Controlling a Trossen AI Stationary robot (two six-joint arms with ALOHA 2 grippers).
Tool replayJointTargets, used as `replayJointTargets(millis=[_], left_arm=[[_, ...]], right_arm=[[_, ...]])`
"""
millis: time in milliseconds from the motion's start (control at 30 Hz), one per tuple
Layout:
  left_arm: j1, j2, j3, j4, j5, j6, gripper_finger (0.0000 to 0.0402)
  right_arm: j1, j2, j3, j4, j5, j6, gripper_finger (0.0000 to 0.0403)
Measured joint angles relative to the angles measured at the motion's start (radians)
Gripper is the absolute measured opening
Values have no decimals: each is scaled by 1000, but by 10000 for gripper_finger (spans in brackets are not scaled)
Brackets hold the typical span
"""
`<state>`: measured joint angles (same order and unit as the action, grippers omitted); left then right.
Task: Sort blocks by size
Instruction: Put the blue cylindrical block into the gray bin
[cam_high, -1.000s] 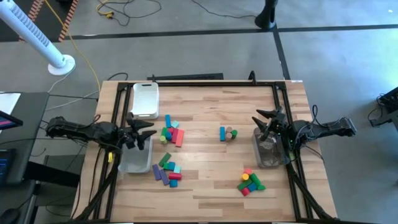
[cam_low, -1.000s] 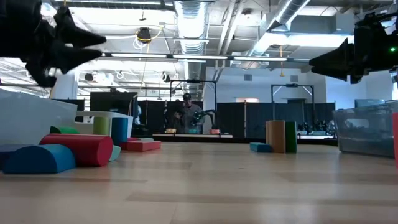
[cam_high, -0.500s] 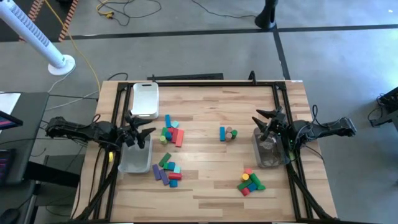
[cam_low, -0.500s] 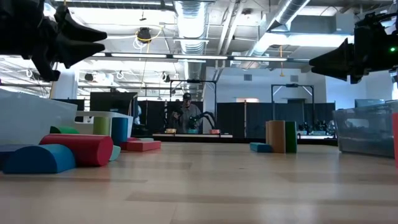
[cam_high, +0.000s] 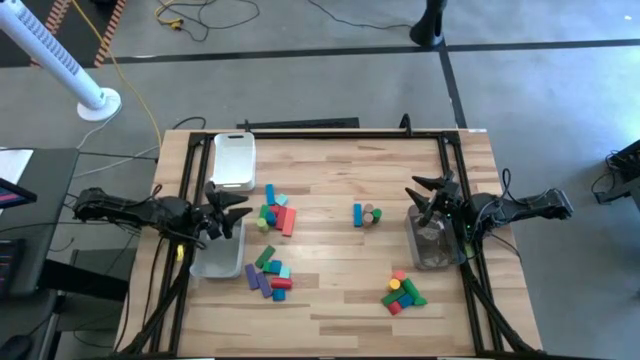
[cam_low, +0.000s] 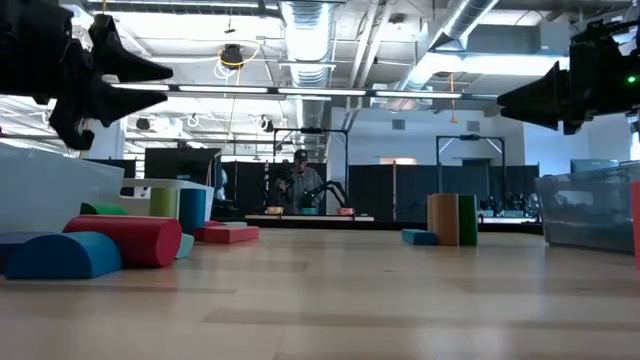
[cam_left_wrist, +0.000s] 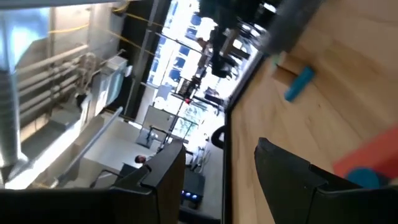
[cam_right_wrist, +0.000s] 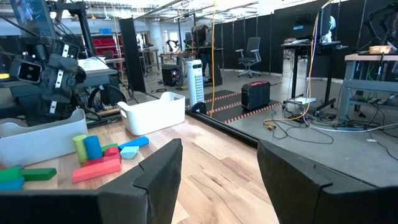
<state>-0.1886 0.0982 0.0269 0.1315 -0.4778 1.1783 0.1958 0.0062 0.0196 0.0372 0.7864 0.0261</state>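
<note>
The blocks lie on the wooden table in four loose groups: one at centre left (cam_high: 276, 213), one nearer the front (cam_high: 269, 274), a small one at centre (cam_high: 367, 214), and one at front right (cam_high: 401, 291). In the low view a red cylinder (cam_low: 125, 240) and a blue half-round block (cam_low: 60, 255) lie on their sides. My left gripper (cam_high: 238, 208) is open and empty, in the air over the far end of the left clear bin (cam_high: 216, 258). My right gripper (cam_high: 418, 192) is open and empty above the far end of the right clear bin (cam_high: 432, 245).
A white tray (cam_high: 233, 160) stands at the far left of the table. A black frame (cam_high: 320, 131) runs round the table edges. Bare wood lies between the block groups. A person (cam_low: 300, 180) shows far off in the room behind.
My left gripper has swung a little toward the far edge and come back, turning slightly about its wrist, still open. The right arm and the blocks have kept still.
</note>
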Motion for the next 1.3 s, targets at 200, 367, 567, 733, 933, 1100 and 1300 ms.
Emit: replayJointTargets(millis=[200,367,567,733,933,1100,1300], left_arm=[[0,0,0,-80,0,4,185],[0,0,0,-76,27,-146,185],[-1,0,0,-46,165,-613,185],[-1,0,0,42,216,-746,185],[-1,0,0,183,246,-912,185],[-1,0,0,344,246,-917,185],[4,23,71,398,240,-834,185]], right_arm=[[0,0,0,0,0,0,239],[0,0,0,0,0,0,239],[0,0,0,0,0,0,239],[0,0,0,0,0,0,239],[0,0,0,0,0,0,239],[0,0,0,0,0,0,239],[0,0,0,0,0,0,239]])
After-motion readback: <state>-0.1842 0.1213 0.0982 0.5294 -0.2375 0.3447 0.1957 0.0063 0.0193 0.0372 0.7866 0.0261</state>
